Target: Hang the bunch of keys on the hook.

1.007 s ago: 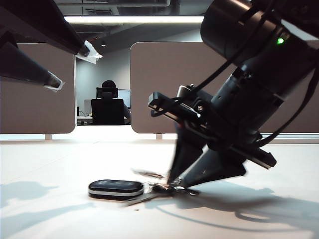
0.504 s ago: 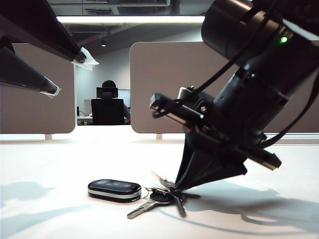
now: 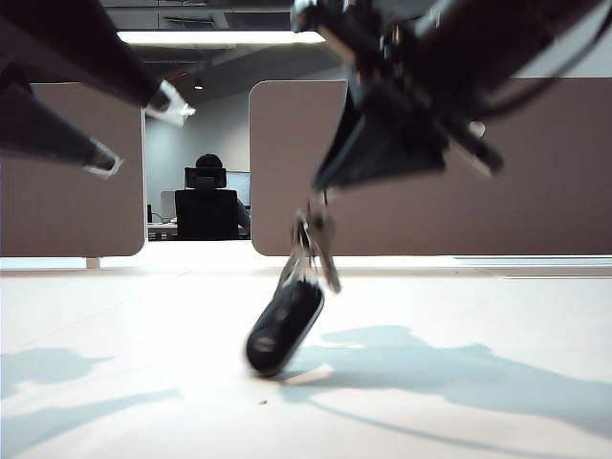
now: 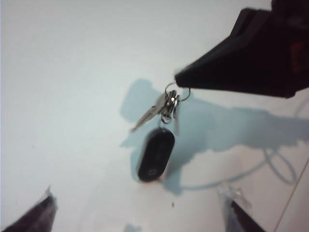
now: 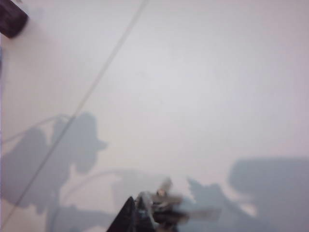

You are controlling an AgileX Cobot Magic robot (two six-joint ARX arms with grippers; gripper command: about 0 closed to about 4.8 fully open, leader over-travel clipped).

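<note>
White counter (image 3: 115,402), office partitions (image 3: 287,163) behind. My right gripper (image 3: 320,186) pinches the bunch of keys (image 3: 287,320), fob dangling; left gripper (image 3: 134,129) spread, upper left.

No text, label, brand, number or sign can be read in any view. The black fob of the bunch of keys (image 4: 155,155) carries a pale mark on its face, too blurred to make out, and a red patch on the dark arm (image 4: 297,50) above the fob is likewise illegible.
</note>
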